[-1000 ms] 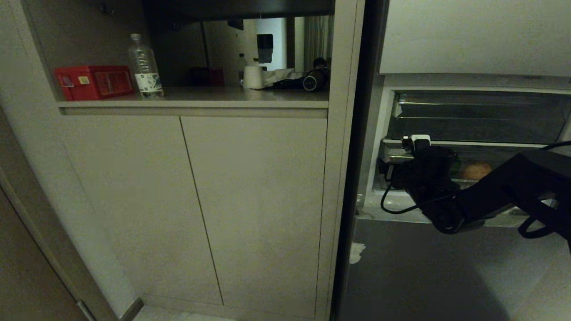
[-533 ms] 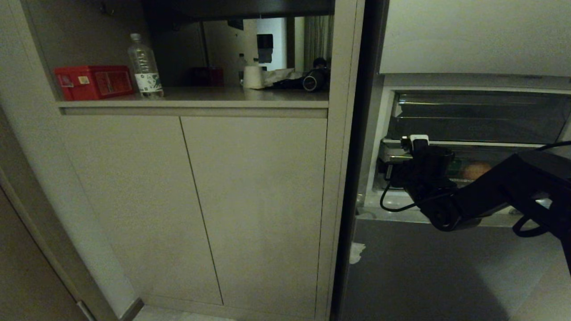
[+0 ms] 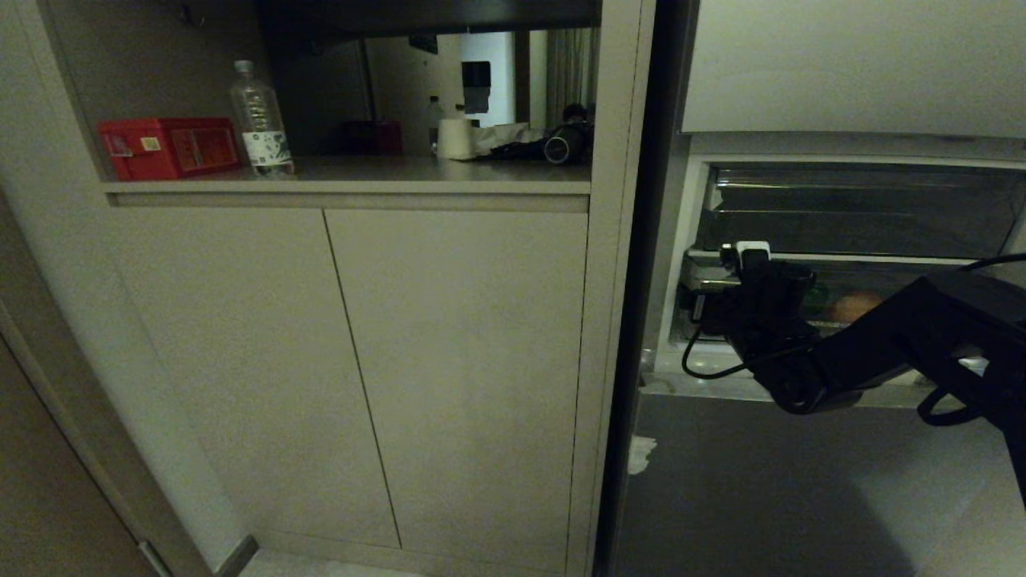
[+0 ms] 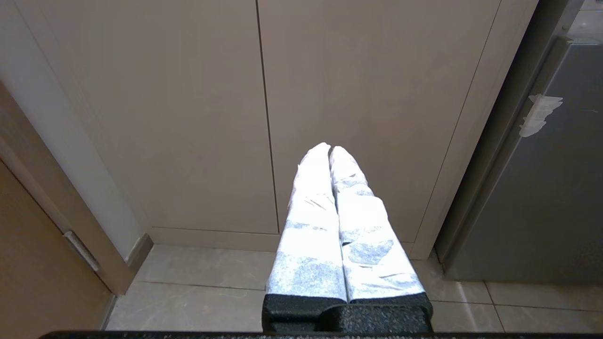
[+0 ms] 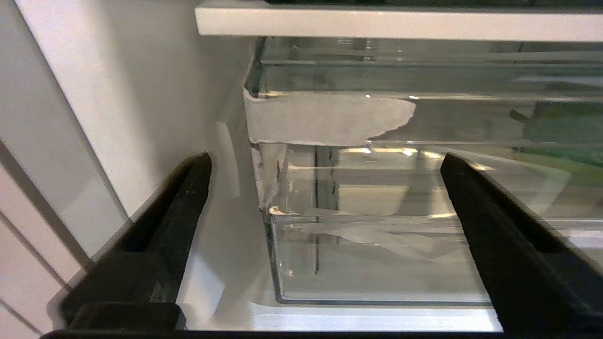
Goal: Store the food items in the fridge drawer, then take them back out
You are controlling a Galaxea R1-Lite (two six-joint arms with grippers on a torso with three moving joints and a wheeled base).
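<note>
Cabinet doors (image 3: 345, 369) fill most of what we see from the head camera, with the open fridge (image 3: 801, 200) just beside them. Inside the fridge, the fridge drawer (image 5: 377, 254) sits low, a clear bin under a shallower clear tray (image 5: 400, 75) and a white shelf edge (image 5: 377, 21); a torn patch of white tape (image 5: 325, 117) clings to the near corner of the clear plastic. Our right arm (image 3: 906, 336) reaches across to the fridge opening, and our right tool (image 5: 325, 197) hangs just in front of that taped corner, its two black fingers (image 5: 188, 188) spread wide with nothing between them. Behind the arm, within the fridge, we make out a round orange-brown food item (image 3: 856, 304); a green food item (image 5: 565, 132) shows through the clear plastic farther along. Our left tool (image 4: 330, 155) is parked low before the cabinet doors, its white-wrapped fingers pressed together and empty. On the shelf above the cabinet doors stand a red box (image 3: 168, 147), a water bottle (image 3: 260, 120) and a white cup (image 3: 453, 138).
</note>
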